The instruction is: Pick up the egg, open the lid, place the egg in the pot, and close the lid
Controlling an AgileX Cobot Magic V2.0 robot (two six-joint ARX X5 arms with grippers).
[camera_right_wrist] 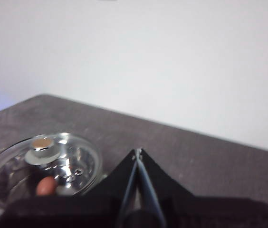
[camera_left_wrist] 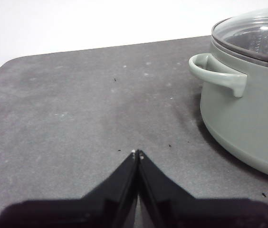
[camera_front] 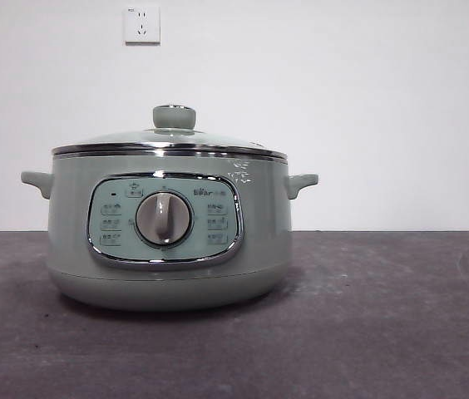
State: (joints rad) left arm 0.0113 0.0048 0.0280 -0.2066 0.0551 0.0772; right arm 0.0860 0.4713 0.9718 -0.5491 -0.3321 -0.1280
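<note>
The sage-green pot (camera_front: 168,241) stands left of the middle in the front view, with its grey dial (camera_front: 164,219) facing me. The glass lid (camera_front: 168,143) with its green knob (camera_front: 174,116) sits closed on it. In the right wrist view I look down on the lid (camera_right_wrist: 72,164) and knob (camera_right_wrist: 43,147). The reddish-brown egg (camera_right_wrist: 45,186) shows through the glass, inside the pot. My right gripper (camera_right_wrist: 138,152) is shut and empty, above and beside the pot. My left gripper (camera_left_wrist: 137,153) is shut and empty over the table, apart from the pot's handle (camera_left_wrist: 217,76).
The dark grey table (camera_front: 384,324) runs to a white wall with two sockets (camera_front: 141,24). Neither arm shows in the front view. The table's far edge and rounded corner (camera_left_wrist: 10,64) show in the left wrist view.
</note>
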